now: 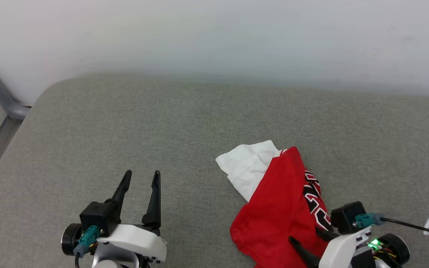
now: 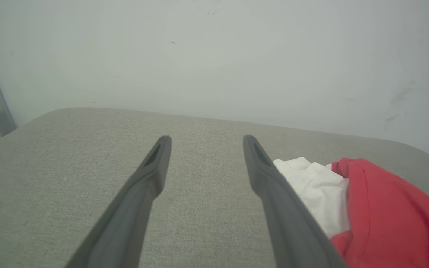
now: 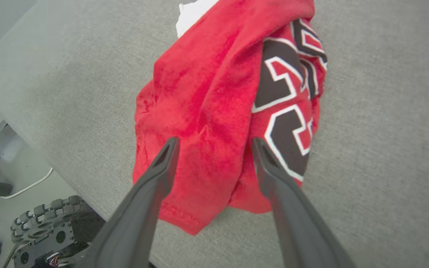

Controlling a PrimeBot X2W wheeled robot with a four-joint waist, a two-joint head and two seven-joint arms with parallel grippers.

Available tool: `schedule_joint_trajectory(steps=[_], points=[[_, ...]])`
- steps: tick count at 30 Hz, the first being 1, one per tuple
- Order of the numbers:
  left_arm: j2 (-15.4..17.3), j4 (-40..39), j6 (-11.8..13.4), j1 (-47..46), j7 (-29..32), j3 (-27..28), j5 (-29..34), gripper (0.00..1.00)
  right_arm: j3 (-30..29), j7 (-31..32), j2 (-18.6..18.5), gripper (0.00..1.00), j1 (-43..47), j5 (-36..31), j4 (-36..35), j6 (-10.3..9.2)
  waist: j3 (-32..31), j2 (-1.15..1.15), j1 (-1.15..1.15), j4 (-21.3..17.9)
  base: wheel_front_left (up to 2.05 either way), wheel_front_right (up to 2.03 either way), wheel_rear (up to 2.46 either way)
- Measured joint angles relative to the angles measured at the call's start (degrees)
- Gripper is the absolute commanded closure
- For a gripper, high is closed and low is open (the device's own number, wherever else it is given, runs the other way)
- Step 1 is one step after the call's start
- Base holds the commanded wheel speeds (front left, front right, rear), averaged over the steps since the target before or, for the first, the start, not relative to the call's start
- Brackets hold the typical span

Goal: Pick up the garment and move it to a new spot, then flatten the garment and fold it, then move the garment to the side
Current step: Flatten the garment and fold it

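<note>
A crumpled red jersey-style garment (image 1: 277, 212) with a white short sleeve (image 1: 246, 167) lies bunched on a wide grey woven-fabric surface (image 1: 199, 123), toward 4 o'clock of that surface as the head camera sees it. The sleeve pokes out of the heap toward 11 o'clock and lies flat on the grey cloth. Black-and-white block lettering (image 1: 317, 204) runs along the heap's 3 o'clock edge, folded over so it cannot be read whole.

The right gripper (image 1: 304, 234) comes in from 5 o'clock with its two long dark fingers spread apart over the near end of the garment (image 3: 207, 111). In its own wrist view the right gripper (image 3: 214, 140) straddles a red fold, one fingertip over plain red cloth and the other at the edge of the lettering (image 3: 285, 111). The tips hover well above the cloth and do not touch it.

The left gripper (image 1: 142, 173) sits at 7 o'clock, well apart from the garment, fingers parted and holding nothing above bare grey fabric. From its wrist the left gripper (image 2: 205, 139) points toward a plain white wall (image 2: 214, 56), with the garment (image 2: 385, 208) at 4 o'clock.

A grey metal frame (image 1: 2, 96) stands at 9 o'clock beside the surface, and a dark wheeled base (image 3: 43, 227) with a white cable (image 3: 28, 186) shows on the floor
</note>
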Motion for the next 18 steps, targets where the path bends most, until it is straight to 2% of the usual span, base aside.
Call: schedule_joint_trajectory(steps=[8,9,11,18], points=[[-0.71,0.57,-0.43,-0.92,-0.02,0.52,0.34,0.0,4.7,3.67,-1.72,0.0,-2.04,2.75,4.04,0.0,2.19,0.0,0.0,2.03,0.0,0.0,0.0],[-0.86,0.59,-0.49,-1.07,-0.02,0.64,0.43,0.0,4.93,3.72,-1.81,0.52,-2.33,3.05,4.31,0.0,2.33,0.0,0.0,2.14,0.0,0.0,0.0],[-1.12,0.59,-0.56,-1.25,-0.03,1.0,0.6,0.0,5.27,3.2,-1.93,1.0,-2.96,3.31,4.21,0.0,2.58,0.0,0.0,2.22,0.0,0.0,0.0],[-1.65,0.53,-0.75,-1.26,-0.1,2.1,1.42,0.0,3.67,-2.74,-2.08,1.0,-7.43,3.5,0.68,0.0,2.46,0.0,0.0,1.35,0.0,0.0,0.0]])
